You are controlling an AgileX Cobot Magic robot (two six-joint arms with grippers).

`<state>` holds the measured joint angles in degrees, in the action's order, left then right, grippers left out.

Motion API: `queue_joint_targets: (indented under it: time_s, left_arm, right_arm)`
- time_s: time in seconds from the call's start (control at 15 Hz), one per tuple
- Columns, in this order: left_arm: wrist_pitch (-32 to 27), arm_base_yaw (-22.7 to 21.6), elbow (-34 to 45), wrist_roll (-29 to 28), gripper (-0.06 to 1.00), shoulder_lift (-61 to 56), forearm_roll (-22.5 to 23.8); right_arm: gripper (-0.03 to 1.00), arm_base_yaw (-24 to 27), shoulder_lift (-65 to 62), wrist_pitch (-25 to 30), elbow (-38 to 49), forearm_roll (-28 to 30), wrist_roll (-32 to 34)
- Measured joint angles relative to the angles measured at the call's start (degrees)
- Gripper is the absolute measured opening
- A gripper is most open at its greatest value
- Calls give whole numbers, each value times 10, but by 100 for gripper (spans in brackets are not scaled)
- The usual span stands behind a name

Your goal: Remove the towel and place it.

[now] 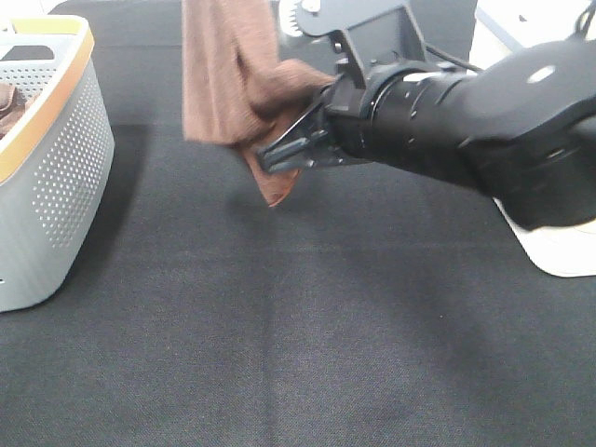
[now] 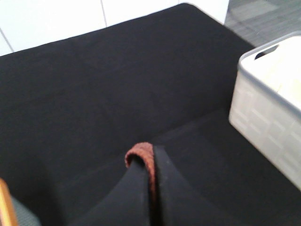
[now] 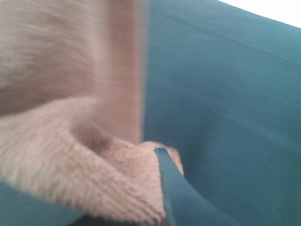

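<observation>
The reddish-brown towel (image 1: 223, 74) hangs in the air above the black table, and its upper part runs out of the top of the exterior view. My right gripper (image 1: 272, 154) reaches in from the right and is shut on a fold near the towel's lower edge. In the right wrist view, the towel (image 3: 56, 141) fills the left half of the picture and bunches against one finger (image 3: 169, 193). My left gripper (image 2: 151, 162) is shut with a thin edge of the towel (image 2: 141, 151) pinched between its fingers. It is out of the exterior view.
A grey perforated basket (image 1: 56, 186) with an orange rim stands at the left edge and holds a darker brown cloth (image 1: 7, 107). A white container (image 2: 268, 117) stands on the table's other side, and its corner shows in the exterior view (image 1: 563, 256). Black cloth (image 1: 307, 345) covers the table.
</observation>
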<state>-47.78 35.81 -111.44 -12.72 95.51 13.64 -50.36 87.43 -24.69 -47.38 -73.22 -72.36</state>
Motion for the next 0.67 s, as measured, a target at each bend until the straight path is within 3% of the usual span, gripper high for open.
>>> queue_joint_targets:
  time_s: [0.27, 0.33, 0.53, 0.67]
  left_arm:
    - [-89, 0, 0, 18, 0, 0, 34]
    - [-112, 0, 0, 29, 0, 0, 36]
    - [-176, 0, 0, 46, 0, 0, 36]
    - [-214, 0, 0, 46, 0, 0, 36]
  right_arm:
    - [0, 0, -47, 200, 0, -67, -138]
    - [0, 0, -49, 224, 0, -72, -142]
    - [0, 10, -53, 297, 28, -53, -135]
    - [0, 61, -53, 376, 50, 47, -19]
